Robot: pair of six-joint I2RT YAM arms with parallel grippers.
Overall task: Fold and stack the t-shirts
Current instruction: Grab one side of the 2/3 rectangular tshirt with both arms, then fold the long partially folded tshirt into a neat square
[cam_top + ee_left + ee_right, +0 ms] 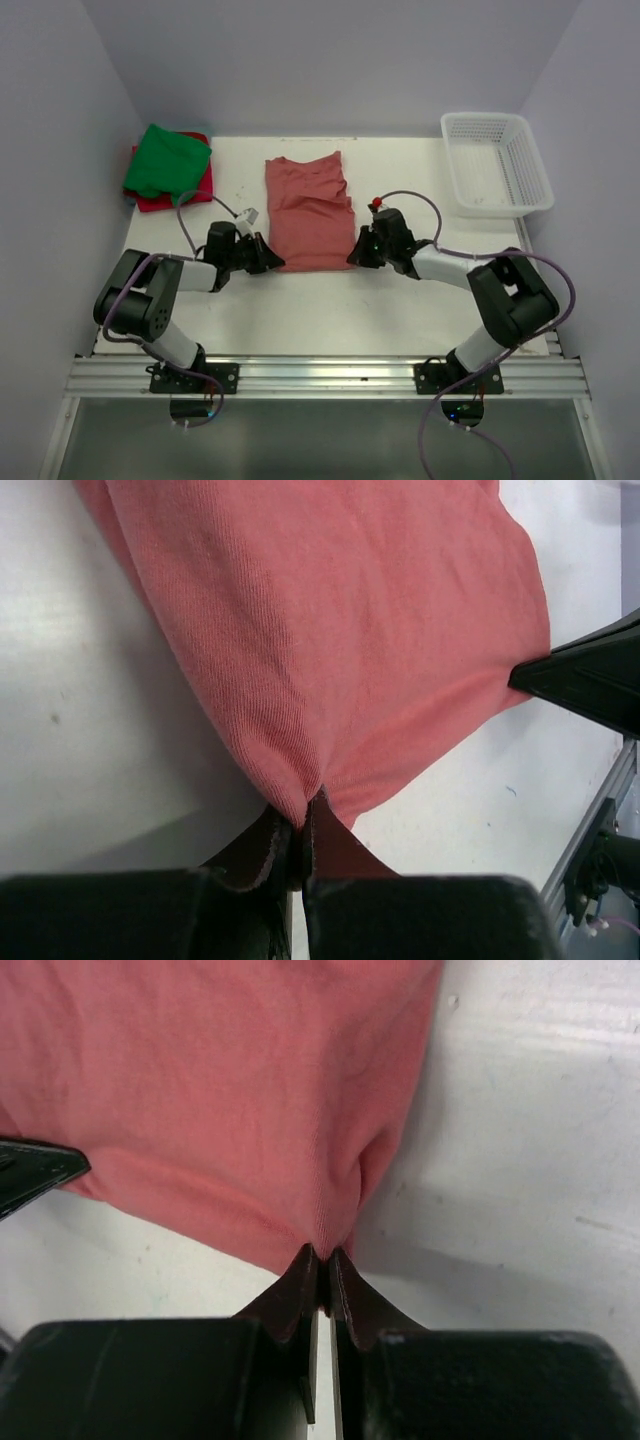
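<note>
Item: brick-red t-shirt [308,212], long axis toward the desk's [300,310] far edge; I have left fingers [266,846] and right fingers [296,1296] clamped on its near corners.

White plastic mesh basket [498,208] upright at far-right corner of white flat tabletop [330,310]; aluminium extrusion rail [330,375] along near edge.

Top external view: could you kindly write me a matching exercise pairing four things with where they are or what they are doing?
1. faded red t-shirt
2. green t-shirt
3. white basket
4. left end effector

A. far right corner of the table
B. shut on a near corner of the faded red t-shirt
C. middle of the table
D. far left, on a red-pink t-shirt

Pairs: 1-C, 2-D, 3-A, 4-B
</note>
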